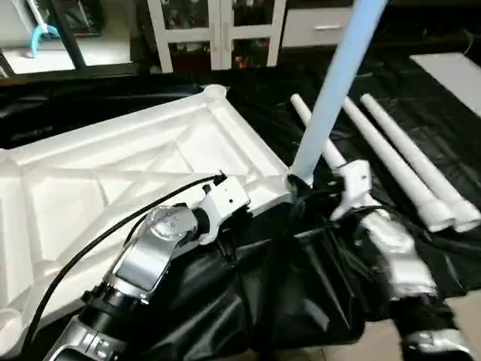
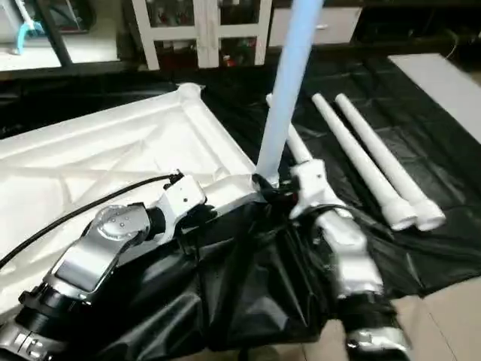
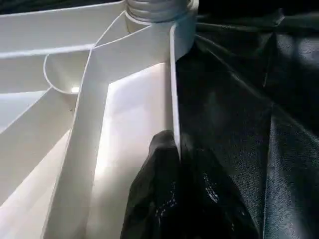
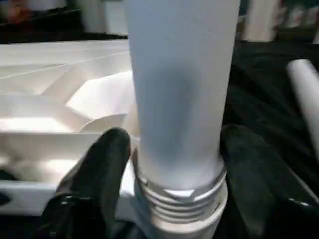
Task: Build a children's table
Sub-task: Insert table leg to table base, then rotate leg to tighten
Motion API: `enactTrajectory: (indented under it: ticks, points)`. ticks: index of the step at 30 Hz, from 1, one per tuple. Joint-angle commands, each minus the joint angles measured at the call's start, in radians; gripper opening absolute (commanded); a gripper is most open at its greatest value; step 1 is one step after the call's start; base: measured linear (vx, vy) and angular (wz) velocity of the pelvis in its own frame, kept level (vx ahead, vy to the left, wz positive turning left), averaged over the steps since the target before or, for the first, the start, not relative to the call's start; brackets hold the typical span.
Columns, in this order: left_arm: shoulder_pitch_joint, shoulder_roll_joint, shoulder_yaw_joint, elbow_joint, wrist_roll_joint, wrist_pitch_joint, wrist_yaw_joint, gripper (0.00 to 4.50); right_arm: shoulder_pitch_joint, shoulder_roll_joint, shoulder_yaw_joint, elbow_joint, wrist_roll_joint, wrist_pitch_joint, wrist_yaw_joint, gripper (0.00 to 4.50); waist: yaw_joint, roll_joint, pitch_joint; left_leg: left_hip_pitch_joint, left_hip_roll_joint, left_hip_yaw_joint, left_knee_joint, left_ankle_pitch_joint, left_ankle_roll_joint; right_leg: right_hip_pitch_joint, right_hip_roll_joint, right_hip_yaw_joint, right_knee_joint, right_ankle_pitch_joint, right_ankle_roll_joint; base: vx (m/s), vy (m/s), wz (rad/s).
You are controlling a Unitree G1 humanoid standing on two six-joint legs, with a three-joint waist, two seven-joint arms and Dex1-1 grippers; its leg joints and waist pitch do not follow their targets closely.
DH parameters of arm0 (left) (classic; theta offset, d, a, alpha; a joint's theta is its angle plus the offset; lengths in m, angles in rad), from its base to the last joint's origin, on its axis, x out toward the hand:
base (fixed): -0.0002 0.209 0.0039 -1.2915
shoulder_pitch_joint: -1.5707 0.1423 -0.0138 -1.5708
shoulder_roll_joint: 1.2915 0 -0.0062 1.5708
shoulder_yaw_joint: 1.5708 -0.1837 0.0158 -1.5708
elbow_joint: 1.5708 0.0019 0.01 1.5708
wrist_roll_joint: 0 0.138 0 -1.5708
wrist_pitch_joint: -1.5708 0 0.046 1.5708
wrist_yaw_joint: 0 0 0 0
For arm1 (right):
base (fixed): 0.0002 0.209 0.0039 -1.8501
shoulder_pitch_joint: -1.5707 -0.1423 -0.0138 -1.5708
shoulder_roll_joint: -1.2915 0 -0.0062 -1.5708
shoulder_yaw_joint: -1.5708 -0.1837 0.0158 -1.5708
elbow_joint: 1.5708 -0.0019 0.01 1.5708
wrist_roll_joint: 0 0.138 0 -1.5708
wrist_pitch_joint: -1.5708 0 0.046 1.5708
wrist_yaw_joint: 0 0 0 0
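Four legs belong to this job, and I count one standing and three lying. I see the table top upside down on the black plastic sheet, ribbed underside up, taking the nine o'clock half of my head view. Its near corner socket sits close to the middle of that view, and the upright leg rises out of it, leaning toward one o'clock and running off the top edge. In the right wrist view I see the leg's threaded collar still showing above the socket, with a few turns of thread exposed.

My right gripper is at the base of that leg. Its two black fingers stand apart, one on each side of the tube, with a sliver of gap on each side, so I am not clamping it.

My left gripper is at the top's near edge, at about eight o'clock from the socket. Its fingers are pressed together, lying against the thin edge wall of the top; I cannot tell whether they pinch that wall.

Three spare legs lie side by side on the sheet at three o'clock, just beyond my right forearm, running toward twelve o'clock. At twelve o'clock stands a white glass-door cabinet.
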Motion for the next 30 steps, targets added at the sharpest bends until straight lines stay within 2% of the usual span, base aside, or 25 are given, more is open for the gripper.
enactTrajectory:
  ticks: [1,3,4,5,6,8,10,12,13,14,15,16,18,22,23,26,27,29,30]
  points:
    - [0.028,0.029,-0.025,0.038,0.003,-0.017,-0.033,0.00,0.048,-0.026,0.071,-0.032,0.014,0.081,0.133,3.37,0.006,0.000,-0.041,-0.003,0.066,-0.013,-0.054,-0.071,0.147,0.041,-0.078,0.049,-0.048,-0.072,-0.258,0.000,0.000,0.00]
    - [0.043,0.055,-0.031,0.028,-0.010,-0.044,-0.068,0.00,0.050,-0.066,0.070,-0.045,-0.003,0.057,0.167,3.37,0.014,-0.001,-0.045,-0.004,0.063,-0.010,-0.045,-0.045,0.167,0.043,-0.080,0.051,-0.038,-0.003,-0.275,0.000,0.000,0.00]
    - [0.045,0.060,-0.032,0.026,-0.014,-0.053,-0.076,0.00,0.050,-0.072,0.069,-0.048,-0.003,0.057,0.173,3.37,0.015,-0.001,-0.044,-0.005,0.063,-0.008,-0.041,-0.035,0.177,0.043,-0.081,0.053,-0.032,0.023,-0.288,0.000,0.000,0.00]
    - [0.057,0.081,-0.035,0.014,-0.033,-0.070,-0.115,0.00,0.049,-0.099,0.067,-0.057,-0.002,0.055,0.205,3.37,0.018,0.000,-0.045,-0.002,0.063,-0.008,-0.040,-0.029,0.181,0.043,-0.080,0.051,-0.030,0.031,-0.292,0.000,0.000,0.00]
    - [0.057,0.081,-0.035,0.014,-0.033,-0.070,-0.115,0.00,0.049,-0.099,0.067,-0.057,-0.002,0.055,0.205,3.37,0.018,0.001,-0.051,0.002,0.062,-0.008,-0.035,0.000,0.192,0.048,-0.078,0.052,-0.021,0.077,-0.301,0.000,0.000,0.00]
    - [0.075,0.111,-0.036,0.003,-0.058,-0.118,-0.174,0.00,0.047,-0.140,0.074,-0.067,0.001,0.055,0.264,3.37,0.019,0.000,-0.052,0.003,0.060,-0.006,-0.030,0.035,0.215,0.048,-0.076,0.051,-0.015,0.131,-0.315,0.000,0.000,0.00]
    - [0.105,0.147,-0.037,-0.019,-0.089,-0.156,-0.243,0.00,0.049,-0.193,0.085,-0.064,-0.004,0.047,0.339,3.37,0.020,-0.004,-0.052,0.001,0.060,-0.007,-0.029,0.014,0.225,0.052,-0.077,0.051,-0.015,0.109,-0.312,0.000,0.000,0.00]
    - [0.107,0.165,-0.039,-0.003,-0.083,-0.168,-0.257,0.00,0.048,-0.231,0.089,-0.061,-0.001,0.055,0.397,3.37,0.025,-0.006,-0.051,0.005,0.061,-0.005,-0.028,-0.026,0.218,0.050,-0.077,0.051,-0.019,0.026,-0.307,0.000,0.000,0.00]
    - [0.106,0.168,-0.039,0.000,-0.084,-0.171,-0.260,0.00,0.047,-0.234,0.087,-0.059,0.000,0.056,0.402,3.37,0.027,-0.005,-0.050,0.010,0.063,-0.002,-0.027,-0.024,0.217,0.045,-0.074,0.052,-0.018,0.021,-0.310,0.000,0.000,0.00]
    - [0.105,0.172,-0.039,0.006,-0.084,-0.176,-0.265,0.00,0.044,-0.240,0.084,-0.055,0.002,0.058,0.413,3.37,0.028,-0.005,-0.048,0.006,0.063,-0.003,-0.027,-0.021,0.215,0.047,-0.074,0.051,-0.017,0.018,-0.311,0.000,0.000,0.00]
    - [0.102,0.179,-0.037,0.012,-0.090,-0.185,-0.275,0.00,0.038,-0.250,0.077,-0.050,0.013,0.061,0.438,3.37,0.030,-0.011,-0.046,0.006,0.063,-0.002,-0.026,-0.018,0.212,0.046,-0.073,0.051,-0.016,0.011,-0.307,0.000,0.000,0.00]
    - [0.099,0.184,-0.034,0.015,-0.097,-0.187,-0.284,0.00,0.032,-0.258,0.069,-0.045,0.022,0.061,0.456,3.37,0.032,-0.012,-0.049,0.006,0.062,-0.002,-0.025,-0.019,0.210,0.048,-0.074,0.051,-0.014,0.003,-0.305,0.000,0.000,0.00]
    - [0.095,0.197,-0.029,0.019,-0.111,-0.199,-0.307,0.00,0.018,-0.272,0.057,-0.035,0.041,0.057,0.490,3.37,0.034,-0.009,-0.047,0.009,0.063,0.000,-0.023,-0.040,0.201,0.045,-0.073,0.050,-0.015,-0.036,-0.302,0.000,0.000,0.00]
    - [0.093,0.212,-0.029,0.036,-0.117,-0.220,-0.332,0.00,-0.015,-0.277,0.040,-0.011,0.079,0.033,0.552,3.37,0.036,-0.011,-0.045,0.009,0.062,0.003,-0.021,-0.077,0.183,0.042,-0.073,0.052,-0.018,-0.084,-0.296,0.000,0.000,0.00]
    - [0.096,0.214,-0.031,0.038,-0.116,-0.224,-0.333,0.00,-0.018,-0.277,0.037,-0.010,0.082,0.022,0.558,3.37,0.036,-0.015,-0.050,0.010,0.062,0.004,-0.019,-0.075,0.180,0.045,-0.073,0.052,-0.016,-0.086,-0.296,0.000,0.000,0.00]
    - [0.106,0.214,-0.032,0.025,-0.114,-0.212,-0.333,0.00,-0.031,-0.267,0.016,-0.018,0.108,0.028,0.562,3.37,0.041,-0.015,-0.054,0.009,0.062,0.004,-0.016,-0.057,0.176,0.046,-0.073,0.053,-0.011,-0.075,-0.296,0.000,0.000,0.00]
    - [0.111,0.217,-0.031,0.014,-0.119,-0.204,-0.338,0.00,-0.035,-0.264,0.013,-0.025,0.115,0.030,0.568,3.37,0.041,-0.018,-0.061,0.009,0.061,0.004,-0.013,-0.034,0.183,0.049,-0.072,0.051,-0.006,-0.050,-0.299,0.000,0.000,0.00]
    - [0.114,0.223,-0.034,0.008,-0.126,-0.201,-0.352,0.00,-0.042,-0.261,0.021,-0.024,0.111,0.028,0.586,3.37,0.043,-0.019,-0.061,0.006,0.061,0.003,-0.011,-0.012,0.196,0.049,-0.073,0.051,-0.002,-0.025,-0.302,0.000,0.000,0.00]
    - [0.115,0.224,-0.035,0.012,-0.125,-0.206,-0.353,0.00,-0.048,-0.254,0.028,-0.014,0.105,0.022,0.592,3.37,0.042,-0.017,-0.063,0.007,0.060,0.004,-0.009,-0.004,0.203,0.047,-0.071,0.049,-0.001,-0.019,-0.305,0.000,0.000,0.00]
